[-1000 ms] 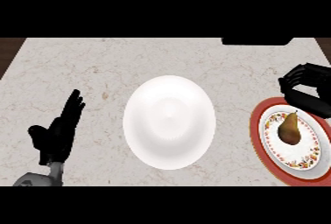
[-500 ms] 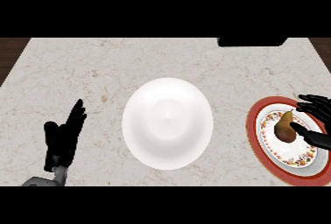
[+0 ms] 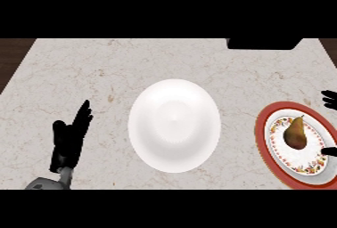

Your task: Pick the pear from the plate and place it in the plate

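The work surface is a pale marbled stone counter [image 3: 132, 62] with a dark object [image 3: 263, 43] at its far edge. The right hand [image 3: 330, 100] shows only as black fingertips at the view's right edge; whether it is open or closed cannot be determined. Just beside it, the brown pear [image 3: 296, 135] lies on the red-rimmed, floral-patterned plate [image 3: 269, 116], stem pointing away. The plain white round plate [image 3: 174, 124] sits centrally, well apart. The left hand [image 3: 69, 138] rests open at lower left, fingers up. The pear is probably light, rigid and smooth-skinned; grasp across its wide lower body, not the tapered neck.
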You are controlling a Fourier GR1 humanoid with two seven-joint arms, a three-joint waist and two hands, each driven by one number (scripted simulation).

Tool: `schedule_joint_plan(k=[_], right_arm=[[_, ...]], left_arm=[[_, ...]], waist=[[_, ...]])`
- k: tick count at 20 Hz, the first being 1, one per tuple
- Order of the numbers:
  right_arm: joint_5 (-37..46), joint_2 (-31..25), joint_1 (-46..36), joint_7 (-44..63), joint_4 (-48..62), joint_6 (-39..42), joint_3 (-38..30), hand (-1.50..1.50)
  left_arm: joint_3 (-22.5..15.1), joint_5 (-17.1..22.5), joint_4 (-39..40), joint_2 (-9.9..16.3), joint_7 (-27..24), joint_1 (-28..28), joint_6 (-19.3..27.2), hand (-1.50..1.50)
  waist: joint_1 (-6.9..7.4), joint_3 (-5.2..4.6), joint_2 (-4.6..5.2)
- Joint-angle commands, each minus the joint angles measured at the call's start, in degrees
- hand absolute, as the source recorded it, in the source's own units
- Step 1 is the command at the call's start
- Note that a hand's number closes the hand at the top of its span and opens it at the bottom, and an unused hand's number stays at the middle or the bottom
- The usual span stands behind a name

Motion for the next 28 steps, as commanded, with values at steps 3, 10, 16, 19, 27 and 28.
schedule_joint_plan(k=[3,10,16,19,27,28], right_arm=[[9.1,-6.8,-9.5,0.1,9.8,6.2,5.5,-1.5],[12.9,-7.1,-16.6,4.6,13.8,18.9,12.1,-1.5],[19.2,-2.1,-22.2,4.6,19.8,19.6,13.6,-1.5],[20.3,-1.4,-22.3,6.0,19.2,20.6,12.3,-1.5],[27.3,1.4,-19.8,-1.9,21.9,18.2,13.4,-1.5],[29.7,1.8,-22.0,-4.6,27.1,17.1,13.7,-1.5]], left_arm=[[-0.6,0.0,-3.2,0.2,0.0,2.3,-1.6,0.0],[1.4,-0.7,-6.3,1.6,5.8,0.4,-0.7,0.0],[3.7,-2.4,1.6,-1.7,0.7,-0.8,-2.8,0.0],[5.2,-2.7,1.5,-2.4,-0.8,0.5,-4.1,0.0],[4.9,-6.8,-1.0,-5.3,0.1,3.6,-3.5,0.0],[6.5,-5.5,-2.4,-4.1,2.5,1.7,-5.4,0.0]], waist=[[1.51,0.03,0.04],[0.62,-0.02,-0.21],[-0.49,-0.08,-0.27],[-0.69,-0.09,-0.34],[-0.75,-0.08,-0.35],[-0.48,-0.06,-0.26]])
